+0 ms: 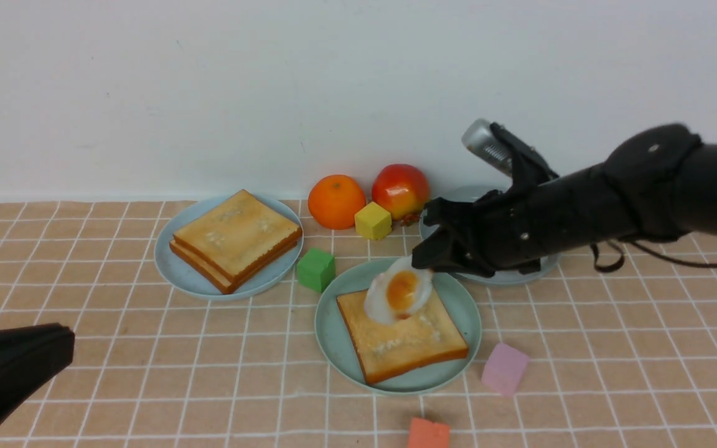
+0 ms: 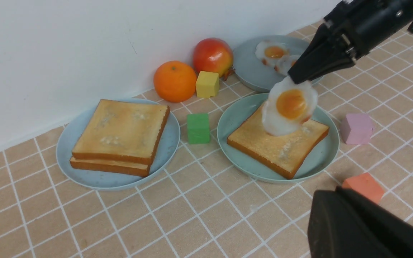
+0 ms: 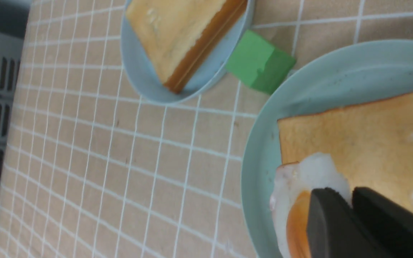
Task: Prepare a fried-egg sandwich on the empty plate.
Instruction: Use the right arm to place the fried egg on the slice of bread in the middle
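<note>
Tiled tabletop (image 1: 147, 348): egg (image 1: 399, 291) pinched in right pincer (image 1: 422, 260), prob. touching toast (image 1: 414, 345).

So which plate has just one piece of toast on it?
The mint-green plate in the middle. The light-blue plate holds two stacked slices, and the grey-blue plate at the back holds only eggs.

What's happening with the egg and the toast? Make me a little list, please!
Right end effector: shut on the fried egg, which hangs tilted just over the toast slice
Left end effector: shut, away from the plates
Mint-green plate: one toast slice, lying flat
Light-blue plate: two stacked toast slices
Grey-blue plate: spare eggs
Sandwich: egg not yet laid down, no top slice yet
</note>
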Action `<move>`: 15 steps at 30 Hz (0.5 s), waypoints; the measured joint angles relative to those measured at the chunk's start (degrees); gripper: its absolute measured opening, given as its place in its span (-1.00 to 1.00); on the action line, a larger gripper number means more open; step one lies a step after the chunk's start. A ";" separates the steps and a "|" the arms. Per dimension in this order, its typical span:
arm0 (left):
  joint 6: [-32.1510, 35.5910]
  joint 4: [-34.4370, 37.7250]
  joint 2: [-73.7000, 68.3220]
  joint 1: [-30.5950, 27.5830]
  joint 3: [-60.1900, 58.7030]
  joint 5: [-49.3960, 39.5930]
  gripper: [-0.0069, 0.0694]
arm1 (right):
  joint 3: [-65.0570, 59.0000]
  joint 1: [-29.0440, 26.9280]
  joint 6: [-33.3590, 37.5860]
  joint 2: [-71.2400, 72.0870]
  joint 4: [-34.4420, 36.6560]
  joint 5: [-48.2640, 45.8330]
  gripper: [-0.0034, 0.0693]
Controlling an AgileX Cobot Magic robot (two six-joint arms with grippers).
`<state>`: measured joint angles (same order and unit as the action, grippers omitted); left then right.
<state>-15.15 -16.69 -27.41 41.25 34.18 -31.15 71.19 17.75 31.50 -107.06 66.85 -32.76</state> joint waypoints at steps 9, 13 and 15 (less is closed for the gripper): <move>0.00 -0.06 0.00 0.00 0.00 -0.11 -0.81 | 0.00 0.00 1.99 -5.97 7.03 1.42 -0.63; 0.00 -0.12 0.00 0.00 0.00 -0.29 -0.80 | 0.00 0.00 1.99 -6.75 5.65 1.44 -0.36; 0.00 -0.12 0.00 0.00 0.00 -0.34 -0.80 | 0.00 0.00 2.05 -6.75 3.94 1.09 -0.03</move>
<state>-15.15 -16.81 -27.41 41.25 34.18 -31.48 71.19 17.75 33.56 -113.80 70.80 -31.67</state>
